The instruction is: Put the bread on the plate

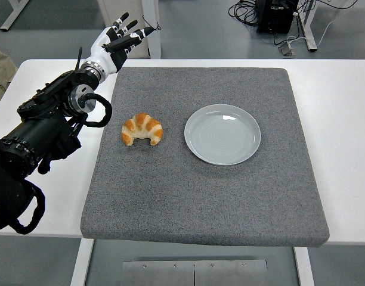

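A golden-brown, crescent-shaped croissant lies on a thick grey felt-like mat that covers most of the white desk. It sits on the left half of the mat, untouched, and just to its right, apart from it by a strip of bare mat, rests a round pale grey ceramic plate with nothing on it. The mat probably gives both things a soft, non-slip footing, so the pastry will not skid when fingers close on it.

The croissant's long axis runs roughly left to right across the view. Its arched back faces away from the robot and its two tips curl down towards the near edge of the desk, the left tip sitting a little lower than the right one.

The robot's left hand, white and black with five fingers, is raised above the far left corner of the mat, well apart from the bread. Its fingers are spread and extended towards the upper right, holding nothing. The black left arm stretches in from the left edge over the bare desk beside the mat. The right arm is not visible.

Judging by this layout, the grasp has not begun: the hand must come down and nearer to reach the croissant, then carry it a short way right to the plate.
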Controlling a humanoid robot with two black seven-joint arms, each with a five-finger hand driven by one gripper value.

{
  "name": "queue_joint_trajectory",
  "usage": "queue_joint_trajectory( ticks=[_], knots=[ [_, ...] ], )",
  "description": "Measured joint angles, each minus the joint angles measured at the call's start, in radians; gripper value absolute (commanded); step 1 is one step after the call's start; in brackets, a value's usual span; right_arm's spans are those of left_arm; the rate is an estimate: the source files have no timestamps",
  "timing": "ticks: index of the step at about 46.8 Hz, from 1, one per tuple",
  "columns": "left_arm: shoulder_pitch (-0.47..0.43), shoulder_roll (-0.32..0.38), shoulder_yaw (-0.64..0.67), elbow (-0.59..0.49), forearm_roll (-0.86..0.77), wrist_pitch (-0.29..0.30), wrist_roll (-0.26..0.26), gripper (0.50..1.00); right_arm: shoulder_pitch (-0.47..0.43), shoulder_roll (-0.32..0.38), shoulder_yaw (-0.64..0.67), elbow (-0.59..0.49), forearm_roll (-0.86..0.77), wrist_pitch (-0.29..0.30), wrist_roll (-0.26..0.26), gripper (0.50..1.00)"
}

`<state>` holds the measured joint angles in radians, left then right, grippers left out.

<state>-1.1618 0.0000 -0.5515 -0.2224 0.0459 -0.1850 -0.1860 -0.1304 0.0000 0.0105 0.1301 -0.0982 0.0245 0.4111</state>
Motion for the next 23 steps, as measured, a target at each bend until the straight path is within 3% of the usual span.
queue_joint_trajectory(
  ticks=[23],
  knots=[
    [-0.02,0.0,-0.011,0.0,-0.001,0.001,0.0,0.972,0.0,0.0,0.0,0.0,0.0,0.0,0.0,1.0]
  ],
)
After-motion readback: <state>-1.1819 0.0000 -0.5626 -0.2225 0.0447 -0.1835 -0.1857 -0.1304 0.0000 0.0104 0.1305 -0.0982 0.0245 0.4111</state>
